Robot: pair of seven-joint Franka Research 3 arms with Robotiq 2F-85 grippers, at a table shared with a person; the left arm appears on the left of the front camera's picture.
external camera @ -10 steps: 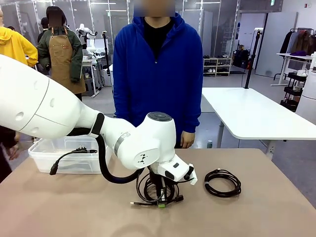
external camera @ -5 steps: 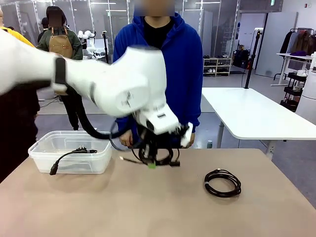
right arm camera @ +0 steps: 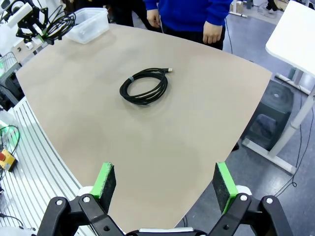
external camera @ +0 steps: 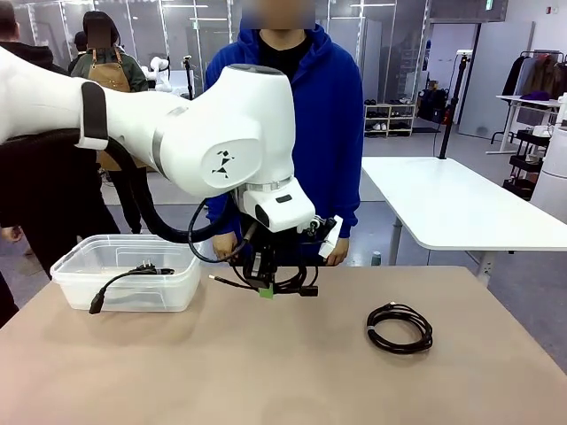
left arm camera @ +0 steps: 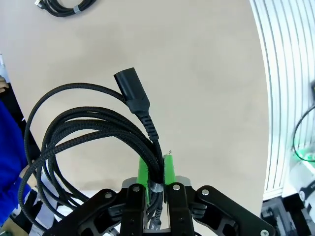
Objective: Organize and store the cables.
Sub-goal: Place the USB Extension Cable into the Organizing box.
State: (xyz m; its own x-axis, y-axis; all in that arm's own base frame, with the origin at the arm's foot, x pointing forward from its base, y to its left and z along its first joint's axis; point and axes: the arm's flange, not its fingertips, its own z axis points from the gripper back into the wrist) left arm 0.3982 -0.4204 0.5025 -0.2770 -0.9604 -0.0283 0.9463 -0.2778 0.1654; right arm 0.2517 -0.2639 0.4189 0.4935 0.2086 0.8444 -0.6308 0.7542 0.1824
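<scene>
Centre of the front view, well above the tabletop: left gripper [external camera: 266, 288] pressed together on the held coil [external camera: 292, 282] — pinches a bundle of braided black strands between green pads, loops and a chunky connector hanging free around the fingers. Hangs clear of the table [external camera: 266, 381], touching nothing else, to the right of the clear bin [external camera: 66, 276] at the left of the frame.

Already inside that bin: one cable [external camera: 133, 272], its dark plug end draped over the near wall and dangling outside. Counts as stored, though not tidily.

Lower right of the front view: second coil [external camera: 400, 328], flat on the table, well apart from both grippers and untouched.

Bottom edge of the right wrist view: right gripper [right arm camera: 165, 182] spread wide, holding nothing, looking down on the table from beyond its edge.

Far side of the table: person [external camera: 283, 133] in a blue hoodie, hands low, not joining in.

Judged from this — roughly a third done. One cable binned, one in the air and probably bound for the bin at left, one yet to be picked up. Left to do, most likely: carry across, release over the bin, then fetch the last coil.
</scene>
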